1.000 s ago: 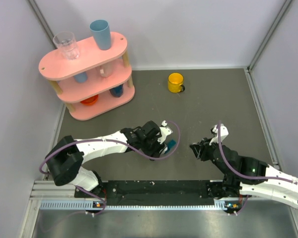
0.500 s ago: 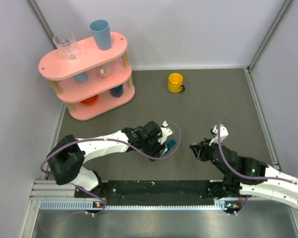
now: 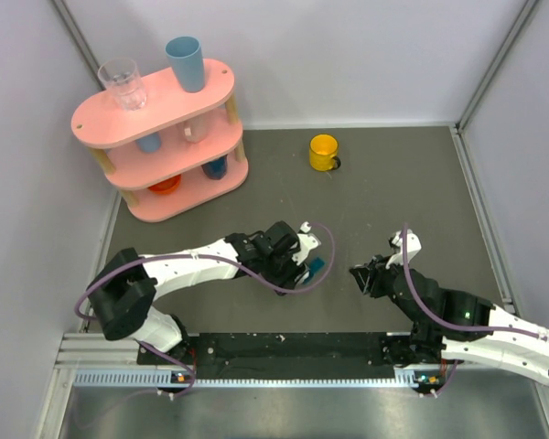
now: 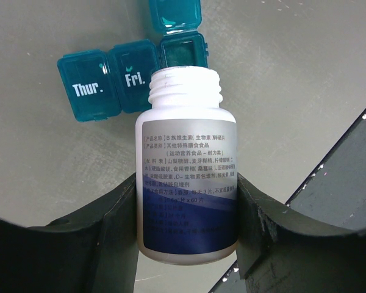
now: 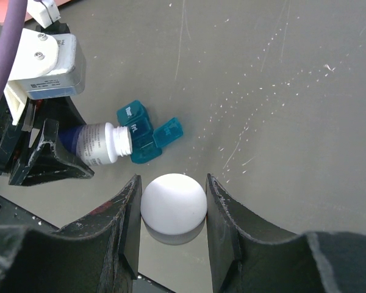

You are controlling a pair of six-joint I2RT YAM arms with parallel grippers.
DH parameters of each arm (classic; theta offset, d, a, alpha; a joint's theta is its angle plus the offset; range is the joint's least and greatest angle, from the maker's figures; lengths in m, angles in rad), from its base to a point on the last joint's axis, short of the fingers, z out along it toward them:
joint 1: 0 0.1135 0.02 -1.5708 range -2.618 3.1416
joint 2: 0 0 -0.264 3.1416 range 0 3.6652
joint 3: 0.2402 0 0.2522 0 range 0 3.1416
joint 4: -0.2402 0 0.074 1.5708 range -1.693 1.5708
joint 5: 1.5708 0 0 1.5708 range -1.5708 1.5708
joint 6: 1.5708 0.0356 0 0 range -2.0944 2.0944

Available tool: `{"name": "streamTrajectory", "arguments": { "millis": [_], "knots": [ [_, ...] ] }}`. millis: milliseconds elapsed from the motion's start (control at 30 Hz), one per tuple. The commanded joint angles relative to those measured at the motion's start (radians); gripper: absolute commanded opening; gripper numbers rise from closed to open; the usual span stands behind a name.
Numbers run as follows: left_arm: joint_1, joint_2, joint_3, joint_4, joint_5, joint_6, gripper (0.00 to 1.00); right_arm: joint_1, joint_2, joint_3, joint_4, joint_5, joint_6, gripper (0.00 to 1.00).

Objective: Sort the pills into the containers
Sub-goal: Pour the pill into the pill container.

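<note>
My left gripper [image 4: 186, 232] is shut on a white pill bottle [image 4: 186, 177] with a blue label, its cap off. The bottle is tipped with its open mouth over the open end compartment [image 4: 183, 52] of the dark-teal pill box [image 4: 107, 79]. The "Thur." and "Fri." lids are closed. No pills show. In the top view the left gripper [image 3: 293, 259] is beside the pill box [image 3: 317, 266]. My right gripper [image 5: 172, 204] is shut on the white bottle cap [image 5: 173, 203], just right of the box [image 5: 143, 134]. It shows in the top view [image 3: 361, 279] too.
A yellow mug [image 3: 324, 152] stands at the back centre. A pink three-tier shelf [image 3: 160, 137] with a clear glass [image 3: 123, 84] and a blue cup [image 3: 185, 62] stands at the back left. A black rail [image 3: 284, 346] runs along the near edge.
</note>
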Motion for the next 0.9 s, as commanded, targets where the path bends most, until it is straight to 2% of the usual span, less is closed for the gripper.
{"name": "streamTrajectory", "arguments": {
  "millis": [0, 867],
  "knots": [
    [-0.006, 0.018, 0.047, -0.004, -0.016, 0.017, 0.00, -0.007, -0.020, -0.005, 0.021, -0.001, 0.007, 0.00],
    [-0.004, 0.054, 0.090, -0.044, -0.023, 0.026, 0.00, -0.008, -0.022, -0.008, 0.021, -0.001, 0.003, 0.00]
  ]
}}
